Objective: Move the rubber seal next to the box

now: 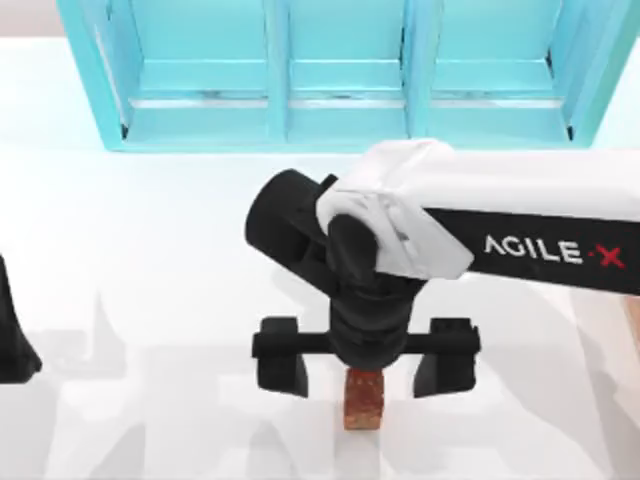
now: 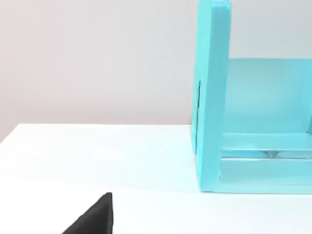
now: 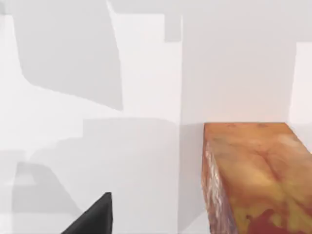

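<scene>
The right gripper's [image 1: 365,366] fingers [image 1: 283,366] were spread wide, one to each side of the wrist in the lower centre of the top view, and held nothing. The rubber seal [image 1: 364,398] lay on the white desk [image 1: 150,250] directly below the gripper in that frame, between the lines of the two fingers and just past their tips, with open desk on either side of it. The seal was reddish-brown with orange-gold mottling; in the right wrist view it occupied the lower right [image 3: 258,180], resting on the desk, with one dark fingertip [image 3: 92,217] at the lower left, well apart from it. The right arm [image 1: 530,230] reached in from the right edge of the top view, white and black. The turquoise shelf unit [image 1: 340,75] stood across the upper part of the frame, and its end wall appeared at the right of the left wrist view [image 2: 212,97]. The left gripper [image 1: 12,335] sat at the left edge of the top view, parked; whether its fingers were apart or closed could not be told.
</scene>
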You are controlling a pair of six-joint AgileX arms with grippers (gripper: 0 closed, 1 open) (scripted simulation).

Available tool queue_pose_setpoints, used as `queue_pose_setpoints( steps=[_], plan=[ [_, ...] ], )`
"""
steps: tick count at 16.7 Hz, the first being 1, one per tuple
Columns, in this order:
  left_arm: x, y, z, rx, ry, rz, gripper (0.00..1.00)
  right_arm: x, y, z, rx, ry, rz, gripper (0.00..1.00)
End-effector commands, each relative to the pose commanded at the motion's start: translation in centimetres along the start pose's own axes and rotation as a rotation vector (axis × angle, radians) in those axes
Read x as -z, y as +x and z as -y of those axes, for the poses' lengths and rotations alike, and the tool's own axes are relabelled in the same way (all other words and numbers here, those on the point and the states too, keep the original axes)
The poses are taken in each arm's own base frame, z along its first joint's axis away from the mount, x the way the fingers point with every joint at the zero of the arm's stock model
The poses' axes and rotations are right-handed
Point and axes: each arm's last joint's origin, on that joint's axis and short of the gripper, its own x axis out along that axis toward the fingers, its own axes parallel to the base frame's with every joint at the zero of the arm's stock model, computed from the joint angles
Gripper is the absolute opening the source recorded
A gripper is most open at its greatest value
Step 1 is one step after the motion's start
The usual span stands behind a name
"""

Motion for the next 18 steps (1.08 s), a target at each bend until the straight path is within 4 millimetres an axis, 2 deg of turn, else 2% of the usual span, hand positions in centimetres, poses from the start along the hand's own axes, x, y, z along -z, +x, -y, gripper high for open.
queue_pose_setpoints(
  steps=[4,8,18],
  plan=[
    [0.0,0.0,0.0,0.0,0.0,0.0,1.0,0.2,2.8,0.2,0.0,0.0,0.0,1.0],
    [0.0,0.0,0.0,0.0,0.0,0.0,1.0,0.2,3.0,0.2,0.001,0.0,0.0,1.0],
    [0.0,0.0,0.0,0.0,0.0,0.0,1.0,0.2,3.0,0.2,0.001,0.0,0.0,0.25]
  ],
)
